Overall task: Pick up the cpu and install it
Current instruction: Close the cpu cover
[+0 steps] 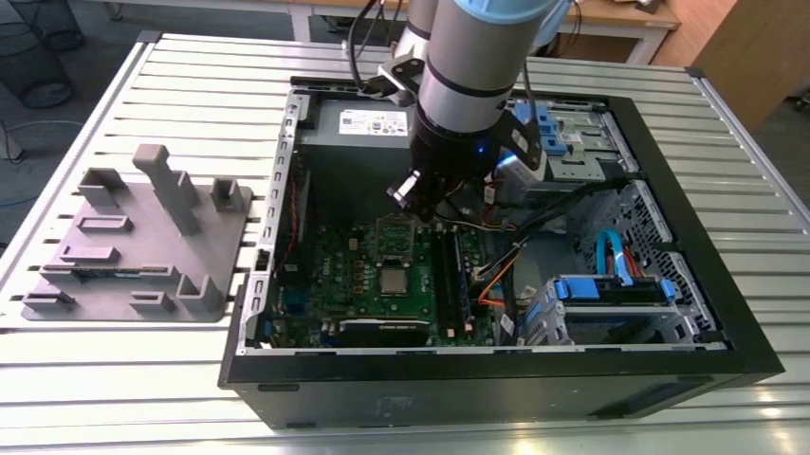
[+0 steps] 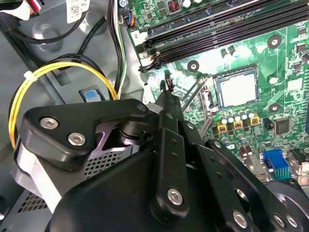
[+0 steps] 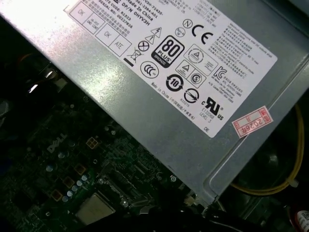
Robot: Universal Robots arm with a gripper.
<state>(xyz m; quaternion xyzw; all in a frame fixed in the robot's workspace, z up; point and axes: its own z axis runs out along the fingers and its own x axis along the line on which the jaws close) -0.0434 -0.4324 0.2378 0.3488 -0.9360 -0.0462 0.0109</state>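
Note:
The cpu [image 1: 395, 281] is a small silver-grey square lying flat in the socket of the green motherboard [image 1: 336, 275] inside the open computer case. In the second wrist view the cpu [image 2: 236, 90] sits inside its dark socket rim, with a thin metal frame [image 2: 198, 96] standing up at one side. It shows as a pale square [image 3: 95, 209] in the first wrist view. My gripper [image 1: 424, 210] hangs above the board, just beyond the socket toward the power supply, clear of the cpu. Its black tip [image 2: 167, 89] holds nothing that I can see.
The grey power supply [image 1: 360, 123] with its label [image 3: 193, 63] fills the case's back. Yellow and black cables [image 2: 63, 67], black memory slots [image 2: 217, 29], blue drive cages [image 1: 614, 289] and the case walls [image 1: 506, 374] crowd the board. A grey parts fixture [image 1: 139, 237] stands at the exterior view's left.

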